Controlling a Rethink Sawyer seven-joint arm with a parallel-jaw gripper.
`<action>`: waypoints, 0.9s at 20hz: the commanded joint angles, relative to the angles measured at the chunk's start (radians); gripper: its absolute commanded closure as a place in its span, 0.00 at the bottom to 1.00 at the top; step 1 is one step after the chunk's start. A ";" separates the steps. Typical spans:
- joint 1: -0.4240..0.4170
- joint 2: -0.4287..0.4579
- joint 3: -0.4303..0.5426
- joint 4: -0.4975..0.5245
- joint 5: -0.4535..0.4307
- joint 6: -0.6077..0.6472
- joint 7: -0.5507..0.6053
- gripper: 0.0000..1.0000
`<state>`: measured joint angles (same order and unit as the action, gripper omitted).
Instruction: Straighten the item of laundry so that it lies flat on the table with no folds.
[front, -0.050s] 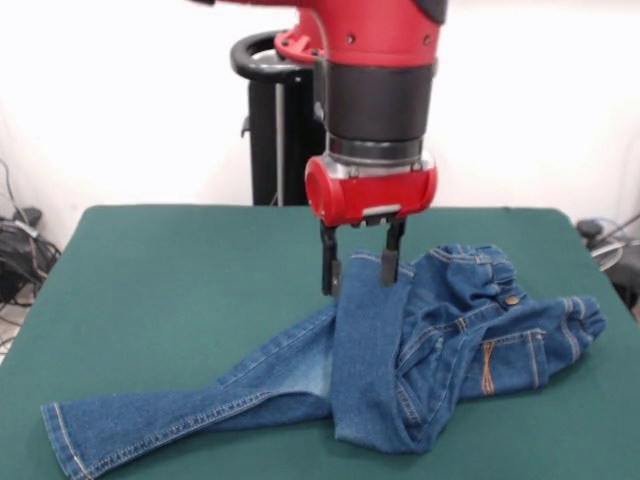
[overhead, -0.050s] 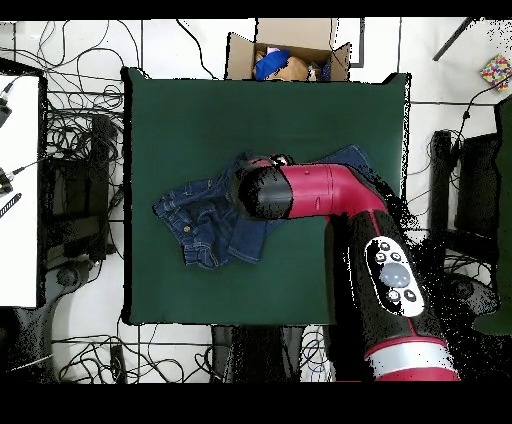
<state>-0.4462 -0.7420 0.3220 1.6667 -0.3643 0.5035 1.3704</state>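
The gripper has its jaws open at a folded-over leg of the jeans, probably to unfold it; the other leg trails toward 8 o'clock on the table

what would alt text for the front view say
The end effector of a red and black robot arm is open at a fold of small blue jeans on a dark green table. One leg lies flat, the rest is bunched.
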 joint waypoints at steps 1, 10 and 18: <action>-0.008 0.109 -0.055 0.147 -0.024 -0.130 0.204 0.00; -0.044 0.214 -0.096 0.209 -0.052 -0.292 0.171 0.00; -0.068 0.228 -0.123 0.281 -0.067 -0.363 0.148 0.00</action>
<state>-0.5034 -0.5479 0.2379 1.8533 -0.3818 0.1785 1.3704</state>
